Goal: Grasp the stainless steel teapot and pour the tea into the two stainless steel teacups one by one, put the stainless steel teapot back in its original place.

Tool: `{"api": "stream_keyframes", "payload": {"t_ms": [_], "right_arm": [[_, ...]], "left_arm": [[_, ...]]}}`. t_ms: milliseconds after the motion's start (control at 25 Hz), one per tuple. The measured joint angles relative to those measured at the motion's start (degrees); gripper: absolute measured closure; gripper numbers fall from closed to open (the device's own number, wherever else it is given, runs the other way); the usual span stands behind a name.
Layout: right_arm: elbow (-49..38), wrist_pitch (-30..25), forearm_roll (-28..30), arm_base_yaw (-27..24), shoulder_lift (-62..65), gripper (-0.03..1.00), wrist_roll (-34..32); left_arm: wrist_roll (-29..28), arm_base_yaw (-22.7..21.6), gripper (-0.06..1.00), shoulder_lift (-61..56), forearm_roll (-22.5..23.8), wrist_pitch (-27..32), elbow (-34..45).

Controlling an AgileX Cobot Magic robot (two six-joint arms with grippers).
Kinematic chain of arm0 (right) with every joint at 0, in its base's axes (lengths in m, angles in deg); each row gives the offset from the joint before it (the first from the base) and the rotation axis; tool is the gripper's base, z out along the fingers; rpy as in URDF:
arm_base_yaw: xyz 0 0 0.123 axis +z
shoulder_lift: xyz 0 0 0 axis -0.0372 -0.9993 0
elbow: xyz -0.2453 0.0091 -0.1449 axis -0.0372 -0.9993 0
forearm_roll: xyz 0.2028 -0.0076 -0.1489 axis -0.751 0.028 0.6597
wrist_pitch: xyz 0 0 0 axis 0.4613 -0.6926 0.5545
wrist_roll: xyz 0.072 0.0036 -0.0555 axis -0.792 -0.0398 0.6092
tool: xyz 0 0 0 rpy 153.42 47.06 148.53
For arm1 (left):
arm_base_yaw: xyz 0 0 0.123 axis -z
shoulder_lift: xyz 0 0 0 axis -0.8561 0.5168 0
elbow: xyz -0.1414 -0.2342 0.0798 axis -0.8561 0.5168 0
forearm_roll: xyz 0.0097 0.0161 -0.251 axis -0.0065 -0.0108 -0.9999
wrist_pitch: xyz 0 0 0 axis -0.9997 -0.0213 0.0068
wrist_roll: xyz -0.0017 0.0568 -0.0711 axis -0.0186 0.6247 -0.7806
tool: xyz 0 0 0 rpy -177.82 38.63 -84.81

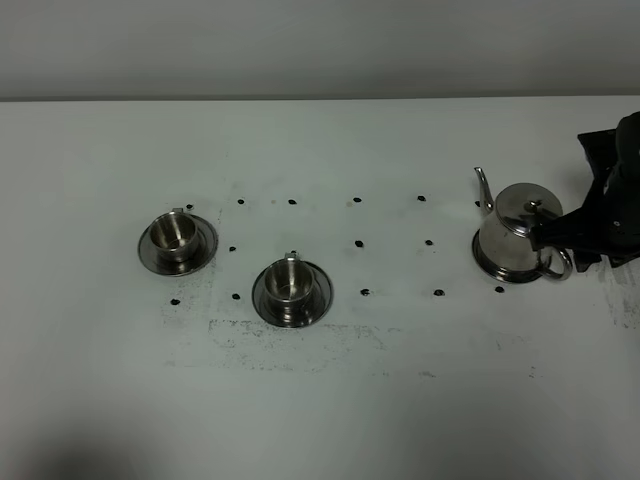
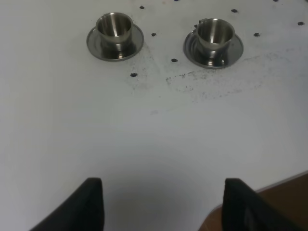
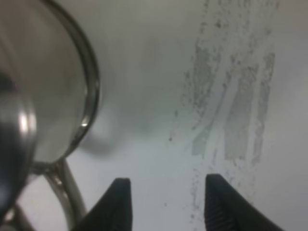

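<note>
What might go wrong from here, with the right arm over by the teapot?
1. The teapot has its handle beside the right gripper's fingers, not between them; closing now would likely miss or shove the pot.
2. The two teacups are small and stand far across the table from the teapot; carrying and pouring could spill.

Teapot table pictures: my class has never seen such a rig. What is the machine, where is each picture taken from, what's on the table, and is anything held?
It is a robot with two arms, each ending in a two-fingered tool. One camera looks down from high up; two ride on the wrists. On the white table stand a steel teapot and two steel cups on saucers. The left tool is open over bare table. The right tool is open beside the teapot, gripping nothing.
</note>
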Motion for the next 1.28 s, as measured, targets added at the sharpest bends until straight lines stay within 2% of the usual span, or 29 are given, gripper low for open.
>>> {"api": "stream_keyframes", "payload": {"t_ms": [200,320,440,600,680,800,960,1280], "right_arm": [[0.05,-4.48,8.6,-0.37,0.96,0.63,-8.64],[0.05,-9.74,9.82,0.23,4.72,0.63,-10.0],[0.05,-16.91,6.96,3.09,10.15,0.63,-7.13],[0.05,-22.03,-2.8,6.61,16.92,0.63,1.75],[0.05,-22.84,-8.29,7.48,18.87,0.63,5.65],[0.05,-22.84,-11.94,7.11,19.68,0.63,8.11],[0.05,-22.5,-12.62,5.3,19.68,0.63,9.45],[-0.32,-18.63,-15.89,3.63,19.68,0.6,17.05]], "left_arm": [[0.0,0.0,0.42,0.0,0.0,0.0,0.0],[0.0,0.0,0.42,0.0,0.0,0.0,0.0],[0.0,0.0,0.42,0.0,0.0,0.0,0.0],[0.0,0.0,0.42,0.0,0.0,0.0,0.0],[0.0,0.0,0.42,0.0,0.0,0.0,0.0],[0.0,0.0,0.42,0.0,0.0,0.0,0.0],[0.0,0.0,0.42,0.0,0.0,0.0,0.0],[0.0,0.0,0.42,0.0,0.0,0.0,0.0]]}}
